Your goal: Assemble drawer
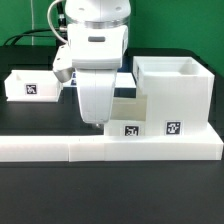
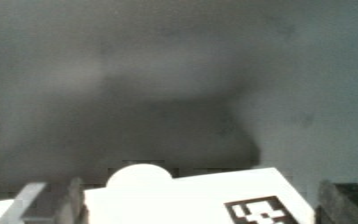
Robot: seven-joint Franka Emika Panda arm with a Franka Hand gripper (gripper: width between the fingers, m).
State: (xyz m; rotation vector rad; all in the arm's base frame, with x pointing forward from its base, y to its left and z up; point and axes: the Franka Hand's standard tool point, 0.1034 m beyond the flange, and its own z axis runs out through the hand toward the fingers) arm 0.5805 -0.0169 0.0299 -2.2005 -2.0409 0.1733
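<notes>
A tray [image 1: 28, 85] lies at the exterior view's left, housing [image 1: 172, 92] at its right, bar [image 1: 110, 148] before both

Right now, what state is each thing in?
Hand: open, fingers spread wide.
Knob tray: between the hand's fingers, not gripped.
Other tray: on the table, open side up.
Tall box: upright, opening on top.
Long bar: lying flat on the table.

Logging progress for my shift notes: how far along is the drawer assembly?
Done: nothing is visibly seated in the housing yet. In hand: the pincer straddles one knobbed tray, grip unclear. Left: seating that tray and the second tray, which sits apart.
</notes>
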